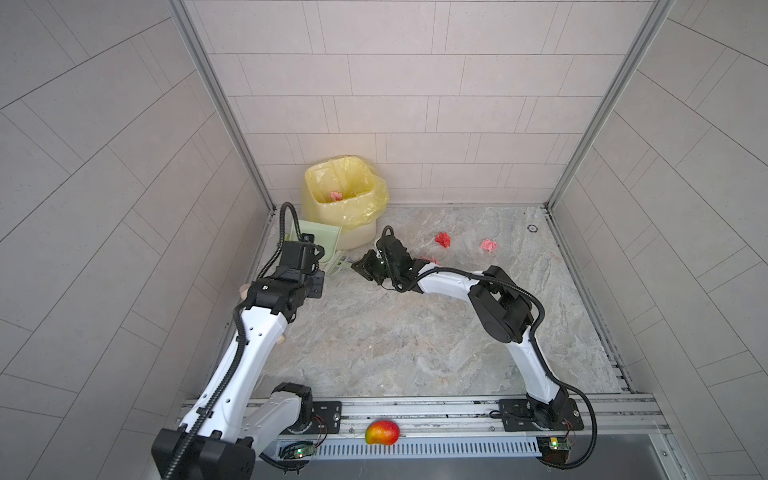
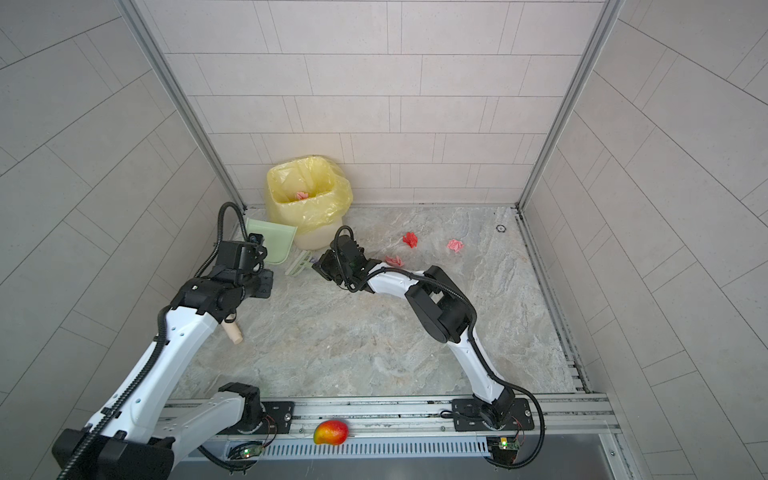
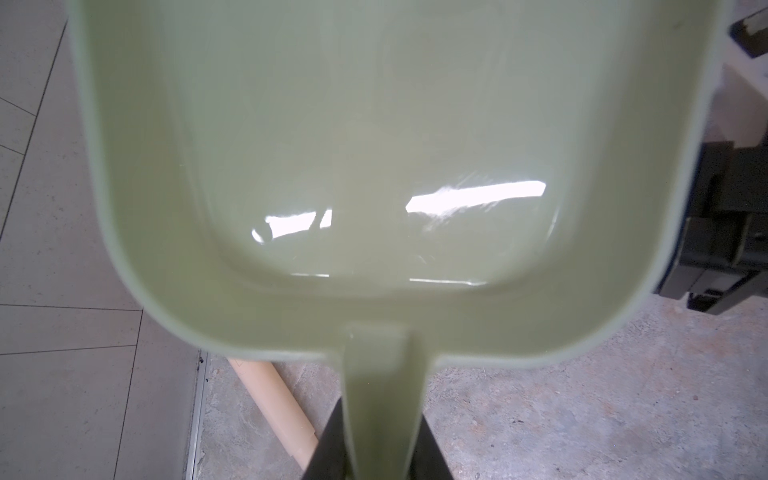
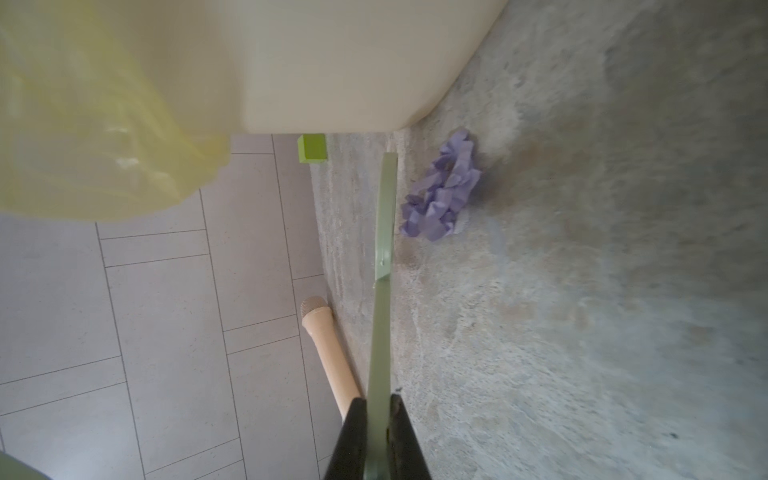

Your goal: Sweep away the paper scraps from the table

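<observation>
At the far left corner of the desk [image 1: 415, 332], both arms are gathered beside the bin [image 1: 361, 239], which is cream-walled and lined with a yellow bag.

Left hand [image 3: 380, 449]: clamped on the handle of the green dustpan [image 3: 374, 145]. The pan is bare inside and held just beside the bin, toward the side wall. Whether its lip touches the desk cannot be determined.

Right hand [image 4: 378, 440]: clamped on the handle of the green brush [image 4: 384, 249]. Its long axis runs from the hand toward the pan, past the foot of the bin.

Governing relation: the lavender scrap [image 4: 442, 191] lies on the desk just beside the brush's far end, apparently not touching it, on the side turned away from the pan. Assessment: the brush stands between scrap and pan, so it must get round the scrap before any stroke toward the pan.

Other scraps lie on the right hand's far side from the pan:
- The half-hidden pink scrap [image 2: 394, 261] sits against the right forearm.
- The red scrap [image 1: 443, 240] and the outer pink scrap [image 1: 489, 246] are well apart from the brush.
- The binned scrap [image 1: 336, 195] is already inside the bag.

The right arm is nearer to every loose scrap. A lime cube [image 4: 312, 147] stands at the bin's foot and is judged not part of the sweep.
</observation>
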